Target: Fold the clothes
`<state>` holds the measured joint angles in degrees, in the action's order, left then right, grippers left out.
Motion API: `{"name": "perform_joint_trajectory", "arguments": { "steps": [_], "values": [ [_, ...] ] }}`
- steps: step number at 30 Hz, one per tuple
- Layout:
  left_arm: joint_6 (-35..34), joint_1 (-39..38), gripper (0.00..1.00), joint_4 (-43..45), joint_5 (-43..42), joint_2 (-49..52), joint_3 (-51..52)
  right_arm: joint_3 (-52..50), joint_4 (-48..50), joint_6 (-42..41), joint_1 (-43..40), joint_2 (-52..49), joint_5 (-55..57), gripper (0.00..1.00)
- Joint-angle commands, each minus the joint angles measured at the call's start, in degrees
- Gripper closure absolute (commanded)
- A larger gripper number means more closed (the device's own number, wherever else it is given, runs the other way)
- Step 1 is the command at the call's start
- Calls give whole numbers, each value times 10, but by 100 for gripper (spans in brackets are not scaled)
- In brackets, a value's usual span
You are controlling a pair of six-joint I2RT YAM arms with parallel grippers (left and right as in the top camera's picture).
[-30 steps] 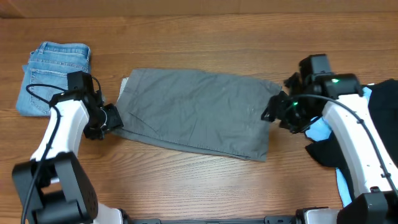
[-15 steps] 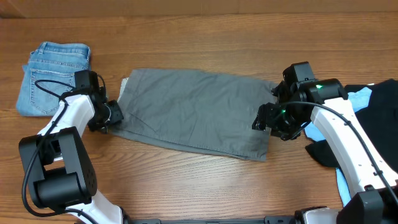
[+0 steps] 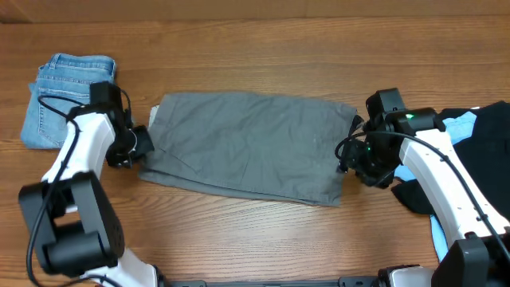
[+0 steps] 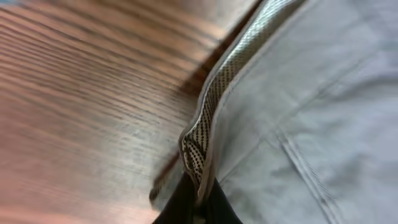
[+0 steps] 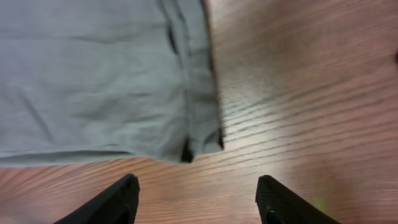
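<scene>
Grey shorts [image 3: 247,147] lie flat across the middle of the bench [image 3: 255,40] in the overhead shot, long side running left to right. Folded light-blue denim [image 3: 68,92] sits at the far left, behind the left arm and apart from the shorts. Over on the right edge there's a heap of black cloth [image 3: 490,151] with a sky-blue piece [image 3: 410,166] poking out under the right arm. The left fingers [image 3: 137,148] are at the shorts' left edge and the right fingers [image 3: 347,154] are at the right edge. The bench is brown wood grain and fills the frame edge to edge.

Left wrist cam: the left fingers [image 4: 186,202] are pinched tight on the edge of the shorts [image 4: 311,124], right where a pale dotted lining strip [image 4: 214,87] runs along it. There's wood [image 4: 81,93] to the left, all a bit blurry.

Right wrist cam: the right fingers [image 5: 112,200] are spread wide with nothing between them, over bare wood [image 5: 298,93] just near of the shorts' [image 5: 93,74] seamed corner. They don't touch the bench.
</scene>
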<state>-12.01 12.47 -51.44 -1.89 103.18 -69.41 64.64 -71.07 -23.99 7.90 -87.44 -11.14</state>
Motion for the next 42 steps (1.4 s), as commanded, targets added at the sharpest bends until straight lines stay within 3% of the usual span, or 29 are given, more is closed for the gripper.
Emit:
{"name": "perform_joint_trajectory", "arguments": {
  "steps": [1, 4, 12, 22, 38, 41, 42],
  "values": [
    [2, 4, 96, -11, 8, -63, -22, -63, 37, -10, 2, -1, -48, 39],
    [2, 4, 96, -23, 3, -78, -22, -121, 106, 3, 6, -1, -111, 44],
    [4, 3, 96, -37, -12, -83, -22, -199, 211, -1, 11, -1, -238, 44],
    [4, 3, 95, -38, -26, -83, -22, -234, 262, -80, 11, -3, -224, 44],
    [4, 3, 94, -45, -26, -83, -22, -238, 285, -81, 12, -3, -245, 66],
    [4, 3, 94, -49, -26, -83, -22, -240, 271, -98, 12, -3, -246, 46],
    [4, 3, 94, -51, -26, -83, -22, -243, 272, -109, 12, -3, -245, 44]
  ]
}}
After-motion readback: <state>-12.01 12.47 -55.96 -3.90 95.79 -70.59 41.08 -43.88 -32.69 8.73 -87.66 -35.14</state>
